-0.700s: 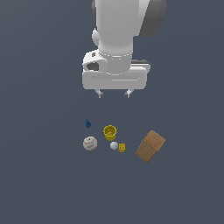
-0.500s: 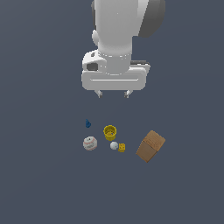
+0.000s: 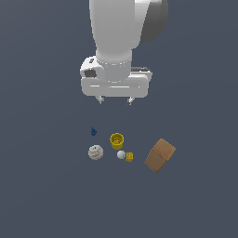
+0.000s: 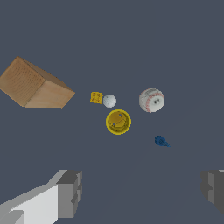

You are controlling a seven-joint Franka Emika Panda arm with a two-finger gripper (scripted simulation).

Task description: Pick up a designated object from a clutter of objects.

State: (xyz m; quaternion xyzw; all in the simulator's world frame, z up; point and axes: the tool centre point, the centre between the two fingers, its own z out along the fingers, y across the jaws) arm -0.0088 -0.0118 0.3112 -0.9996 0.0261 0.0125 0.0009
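The baseball [image 3: 95, 152] is white with faint red stitches and lies at the exterior view's left of the clutter; it also shows in the wrist view [image 4: 151, 100]. Beside it lie the yellow cup [image 3: 116, 140], the small white ball [image 3: 121, 155], the yellow cube [image 3: 129, 157], the brown wooden block [image 3: 159, 155] and a tiny blue piece [image 3: 93, 132]. My gripper [image 3: 115, 100] hangs open and empty well above the clutter, over the cup and the blue piece. Its fingers [image 4: 70, 192] frame the wrist view's lower edge.
The items rest on a plain dark grey-blue floor [image 3: 46, 195]. In the wrist view the block, cup [image 4: 118, 121] and blue piece [image 4: 160, 141] lie apart from one another, while the cube and small ball lie side by side.
The arm has shifted slightly, with the gripper a little lower than before. The objects have not moved.
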